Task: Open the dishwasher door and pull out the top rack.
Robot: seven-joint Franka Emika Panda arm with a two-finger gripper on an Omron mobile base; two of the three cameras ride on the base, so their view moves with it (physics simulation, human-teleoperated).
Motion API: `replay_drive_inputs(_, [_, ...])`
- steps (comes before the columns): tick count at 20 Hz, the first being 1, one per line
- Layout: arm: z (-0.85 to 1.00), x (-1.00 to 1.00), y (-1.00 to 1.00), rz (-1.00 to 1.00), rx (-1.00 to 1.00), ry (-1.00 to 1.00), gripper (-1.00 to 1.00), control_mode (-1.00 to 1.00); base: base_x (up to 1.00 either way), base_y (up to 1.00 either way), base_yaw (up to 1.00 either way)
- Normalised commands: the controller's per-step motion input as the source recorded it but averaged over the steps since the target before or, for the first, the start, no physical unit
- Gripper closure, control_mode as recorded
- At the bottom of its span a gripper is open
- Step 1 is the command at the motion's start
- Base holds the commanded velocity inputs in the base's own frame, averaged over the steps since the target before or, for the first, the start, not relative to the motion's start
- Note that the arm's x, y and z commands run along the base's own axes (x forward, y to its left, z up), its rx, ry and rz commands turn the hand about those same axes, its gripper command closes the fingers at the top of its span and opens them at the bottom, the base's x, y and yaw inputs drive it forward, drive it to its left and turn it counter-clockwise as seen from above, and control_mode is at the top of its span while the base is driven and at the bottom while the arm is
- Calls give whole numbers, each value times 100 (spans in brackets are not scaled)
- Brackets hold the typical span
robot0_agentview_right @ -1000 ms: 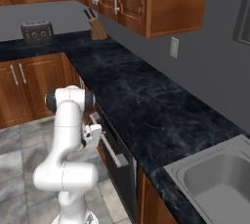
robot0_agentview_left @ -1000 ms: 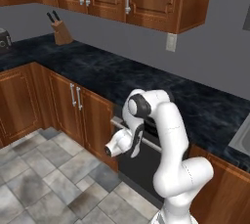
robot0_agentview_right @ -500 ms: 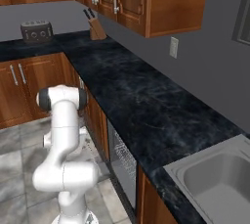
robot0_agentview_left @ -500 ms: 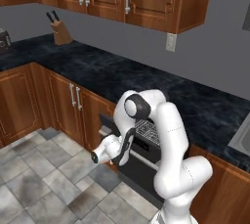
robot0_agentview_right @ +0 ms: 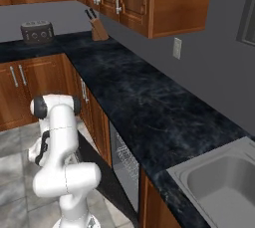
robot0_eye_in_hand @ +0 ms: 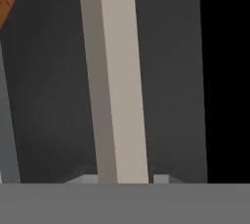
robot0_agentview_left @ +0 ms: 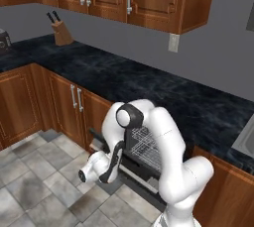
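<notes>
In the hand view the silver bar handle (robot0_eye_in_hand: 119, 86) of the dishwasher door (robot0_eye_in_hand: 53, 96) runs up the frame from between my fingertips. My gripper (robot0_eye_in_hand: 119, 179) is shut on that handle. The left base view shows the dishwasher door (robot0_agentview_left: 141, 174) tilted partly down from the cabinet front, my arm reaching low in front of it. Behind the door the top rack (robot0_agentview_left: 146, 144), a silver wire grid, sits inside the dishwasher. In the right base view the door (robot0_agentview_right: 107, 172) slopes out beside my arm, and the top rack (robot0_agentview_right: 127, 160) shows in the opening.
Brown wooden cabinets (robot0_agentview_left: 74, 104) flank the dishwasher under a dark stone counter (robot0_agentview_left: 149, 85). A knife block (robot0_agentview_left: 62, 32) and a toaster (robot0_agentview_right: 37, 32) stand far along the counter. A sink (robot0_agentview_right: 224, 182) lies to the right. Grey floor tiles (robot0_agentview_left: 39, 181) spread in front.
The door has swung from nearly closed to partly down, with my gripper on its handle. My hand has moved outward and lower, and the rack now shows behind the door.
</notes>
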Motion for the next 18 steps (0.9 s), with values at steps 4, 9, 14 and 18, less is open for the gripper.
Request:
replay_drive_inputs(4, [-55, -26, 71, 0, 0, 2, 100, -100, 0, 0, 0])
replay_drive_inputs(9, [-60, -20, 65, 0, 0, 4, 100, -100, 0, 0, 0])
replay_drive_inputs(14, [-69, -21, 66, 0, 0, 7, 100, -100, 0, 0, 0])
replay_drive_inputs(18, [-67, -21, 68, 0, 0, 8, 100, -100, 0, 0, 0])
